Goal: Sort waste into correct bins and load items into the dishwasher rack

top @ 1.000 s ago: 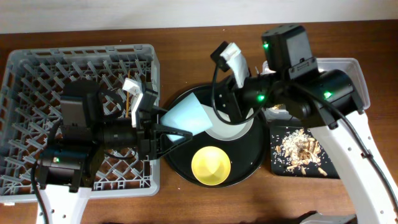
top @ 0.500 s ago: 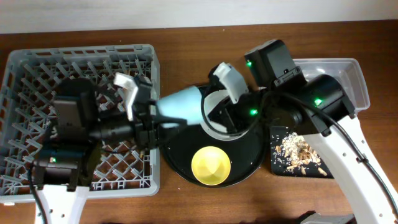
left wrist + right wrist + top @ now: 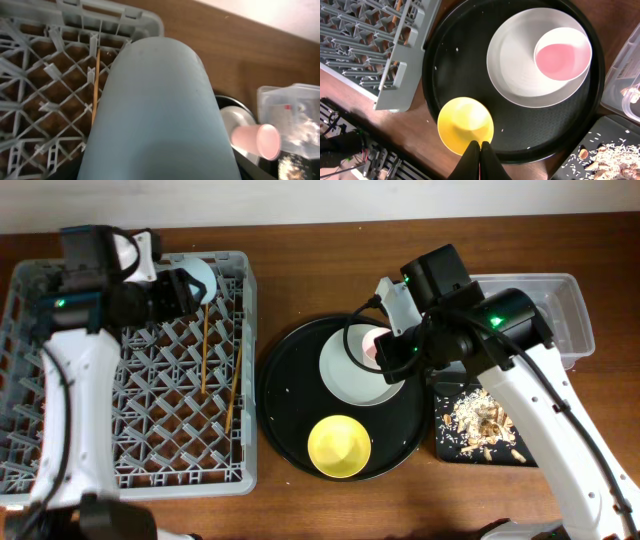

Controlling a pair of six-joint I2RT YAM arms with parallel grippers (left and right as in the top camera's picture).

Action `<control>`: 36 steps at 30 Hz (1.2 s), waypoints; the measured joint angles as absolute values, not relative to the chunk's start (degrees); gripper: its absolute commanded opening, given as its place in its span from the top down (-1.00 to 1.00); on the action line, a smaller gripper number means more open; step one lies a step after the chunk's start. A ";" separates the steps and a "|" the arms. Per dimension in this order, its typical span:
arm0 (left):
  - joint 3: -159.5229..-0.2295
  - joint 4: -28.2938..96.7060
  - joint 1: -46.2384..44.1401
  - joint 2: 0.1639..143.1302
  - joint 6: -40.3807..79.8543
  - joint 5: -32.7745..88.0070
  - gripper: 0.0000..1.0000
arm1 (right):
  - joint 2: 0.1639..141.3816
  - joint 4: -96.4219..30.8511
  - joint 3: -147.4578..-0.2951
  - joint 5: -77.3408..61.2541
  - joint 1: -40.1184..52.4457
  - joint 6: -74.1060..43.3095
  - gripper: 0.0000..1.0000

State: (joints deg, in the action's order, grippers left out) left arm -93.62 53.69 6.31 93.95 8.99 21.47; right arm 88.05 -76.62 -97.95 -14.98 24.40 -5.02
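My left gripper (image 3: 183,288) is shut on the small blue cup (image 3: 198,284), holding it on its side above the far right corner of the grey dishwasher rack (image 3: 60,470). The cup (image 3: 155,110) fills the left wrist view and hides the fingers. Two wooden chopsticks (image 3: 204,350) lie in the rack. The pink cup (image 3: 372,347) stands in the pale plate (image 3: 345,380), and the yellow bowl (image 3: 340,445) sits nearer. My right gripper (image 3: 480,152) is shut and empty, above the plate. Beige food scraps (image 3: 483,423) lie in the shallow black tray (image 3: 535,455).
The plate and bowl rest on a large round black tray (image 3: 285,395) between the rack and the bins. The clear tub (image 3: 575,295) stands at the far right, and its contents are unclear. The right arm hangs over the round tray's right side.
My left gripper carried the blue cup from the round tray up and left to over the rack's far corner. The right arm shifted right, uncovering the pink cup.
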 measured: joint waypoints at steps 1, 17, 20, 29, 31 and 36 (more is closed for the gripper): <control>-93.62 52.56 5.26 96.86 9.02 20.64 0.93 | 88.05 -76.55 -97.95 -15.00 24.40 -4.97 0.89; -93.65 46.00 -0.91 113.03 8.99 5.26 -0.45 | 88.07 -76.51 -97.95 -14.83 24.40 -5.13 0.58; -94.43 46.54 -0.91 113.03 8.64 5.15 -0.65 | 88.07 -76.51 -97.95 -14.79 24.40 -4.93 0.48; -99.35 62.52 -0.80 92.75 8.60 9.91 -0.99 | 89.14 -71.53 -97.82 -11.57 24.40 -4.69 0.23; -99.68 71.66 -0.80 90.11 8.38 12.12 -0.99 | 91.35 -69.63 -97.80 -10.76 24.40 -4.29 0.25; -99.44 79.72 -0.80 90.00 7.05 13.37 -0.99 | 105.71 -65.25 -97.38 -5.17 24.40 -3.60 0.39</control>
State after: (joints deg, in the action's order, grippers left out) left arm -99.44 79.72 -0.80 90.00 7.05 13.37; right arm 105.71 -65.25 -97.38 -5.17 24.40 -3.60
